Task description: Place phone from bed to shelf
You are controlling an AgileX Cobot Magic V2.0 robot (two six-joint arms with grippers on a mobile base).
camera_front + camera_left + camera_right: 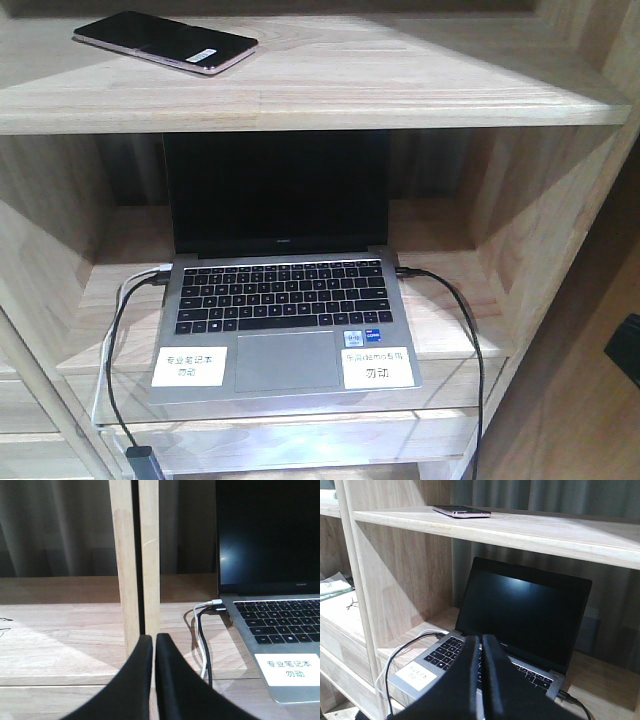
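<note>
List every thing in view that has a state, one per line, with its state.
phone: lying flat on the shelf, screen dark, not held
laptop: lid open, screen dark, cables plugged in on both sides
left gripper: shut, holding nothing
right gripper: shut, holding nothing

Right gripper [481, 652] fingers [465, 680] are pressing together, nothing between them, sitting low in front of the laptop [515, 630]. Laptop is standing open, screen dark, in the cubby under the shelf [530, 530]. Phone [461, 512] is lying flat on the shelf, above and left of the laptop. Cables [407, 647] are running off the laptop's left side.
</note>
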